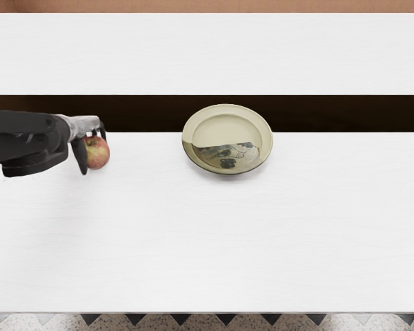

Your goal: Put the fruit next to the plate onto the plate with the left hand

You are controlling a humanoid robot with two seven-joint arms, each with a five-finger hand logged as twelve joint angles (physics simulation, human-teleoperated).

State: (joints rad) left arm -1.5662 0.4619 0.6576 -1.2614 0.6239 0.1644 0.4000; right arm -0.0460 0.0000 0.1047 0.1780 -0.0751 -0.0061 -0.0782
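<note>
left hand [87, 138] — curled round apple [98, 153] | plate [221, 127] well apart (to picture's right)

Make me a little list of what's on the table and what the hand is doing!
fruit: apple, red and yellow, left of the plate, not touching it
plate: pale and shiny, nothing on it, at the table's far edge
left hand: fingers curled around the apple
right hand: not in view
table: white
job so far: apple not yet on the plate
</note>
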